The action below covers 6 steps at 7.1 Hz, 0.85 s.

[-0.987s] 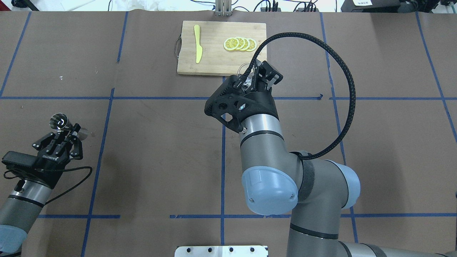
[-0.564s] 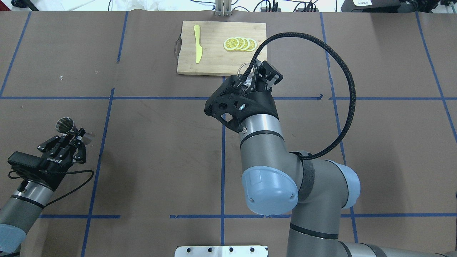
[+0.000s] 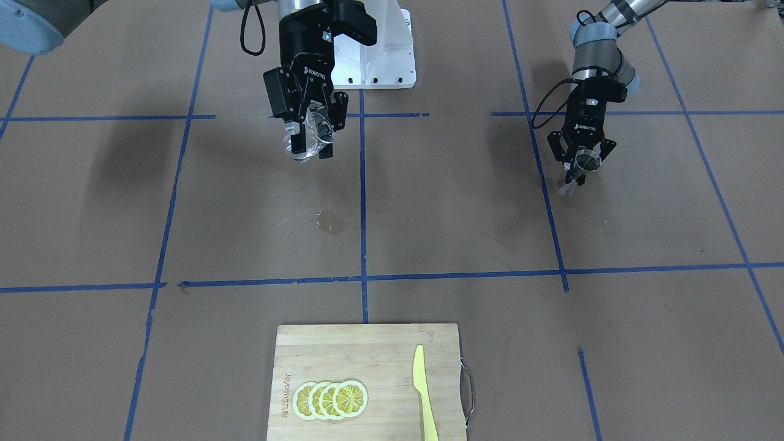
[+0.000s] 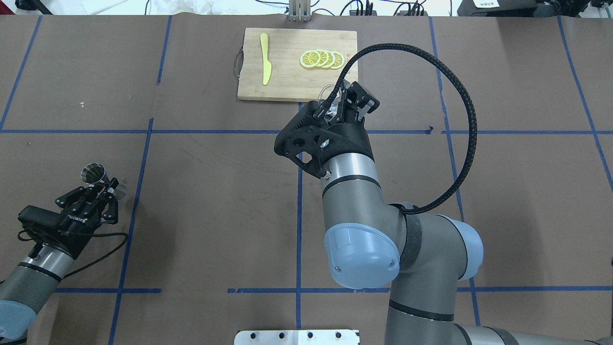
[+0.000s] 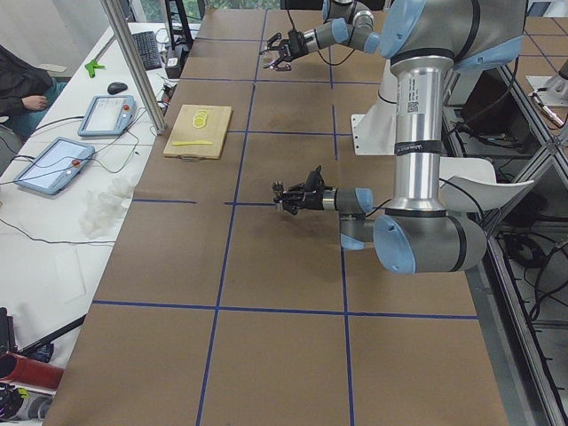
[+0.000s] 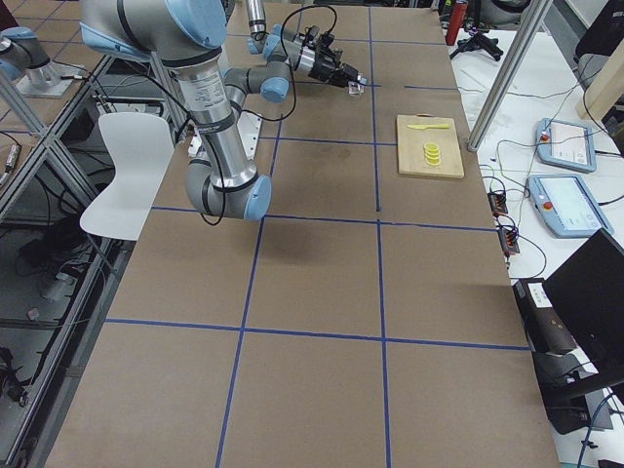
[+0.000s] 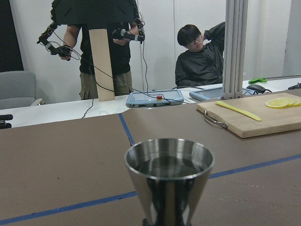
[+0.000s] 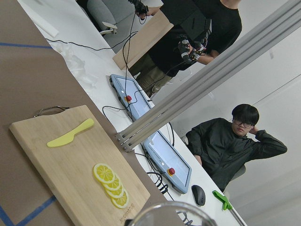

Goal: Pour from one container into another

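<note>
the left fingers (image 4: pixel 109 188) are closed on the waist of the jigger (image 4: pixel 94 173), holding it off the desk (image 4: pixel 215 191) near the desk's left end, its mouth up. the right fingers (image 3: pixel 296 139) grip the cup (image 3: pixel 309 146), tipped, in the air over the middle of the desk. a wet patch (image 3: pixel 331 222) lies on the desk between the cup and the board (image 3: pixel 367 349) with its knife (image 3: pixel 424 392) and lemon slices (image 3: pixel 331 399).

Left end effector (image 3: pixel 582 162) level, right end effector (image 3: pixel 311 131) tilted, both clamped tight.

Brown table (image 4: pixel 215 215), blue tape (image 4: pixel 299 239), cutting board (image 4: pixel 287 81)
</note>
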Motion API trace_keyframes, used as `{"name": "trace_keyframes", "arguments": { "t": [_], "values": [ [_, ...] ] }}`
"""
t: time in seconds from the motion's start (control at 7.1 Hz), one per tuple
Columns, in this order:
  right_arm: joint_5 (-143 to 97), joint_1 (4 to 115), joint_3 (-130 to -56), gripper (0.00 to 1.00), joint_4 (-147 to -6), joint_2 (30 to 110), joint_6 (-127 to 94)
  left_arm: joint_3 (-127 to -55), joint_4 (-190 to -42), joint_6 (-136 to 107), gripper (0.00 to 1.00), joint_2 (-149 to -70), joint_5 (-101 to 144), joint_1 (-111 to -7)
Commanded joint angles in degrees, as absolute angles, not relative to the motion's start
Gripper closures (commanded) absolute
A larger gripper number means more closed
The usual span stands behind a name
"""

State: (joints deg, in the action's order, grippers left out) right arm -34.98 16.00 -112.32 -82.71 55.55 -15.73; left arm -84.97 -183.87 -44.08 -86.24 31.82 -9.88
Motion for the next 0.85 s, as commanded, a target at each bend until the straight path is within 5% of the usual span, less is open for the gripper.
{"name": "trace_keyframes", "arguments": {
  "t": [0.0,0.7],
  "values": [
    [-34.98,16.0,-112.32,1.0,-82.71,55.55,-15.73,-84.03,-183.87,-44.03,1.0,-87.09,32.17,-9.84],
    [-34.89,16.0,-112.32,1.0,-82.71,55.55,-15.73,-83.14,-184.04,-44.12,1.0,-87.54,33.66,-9.76]
  ]
}}
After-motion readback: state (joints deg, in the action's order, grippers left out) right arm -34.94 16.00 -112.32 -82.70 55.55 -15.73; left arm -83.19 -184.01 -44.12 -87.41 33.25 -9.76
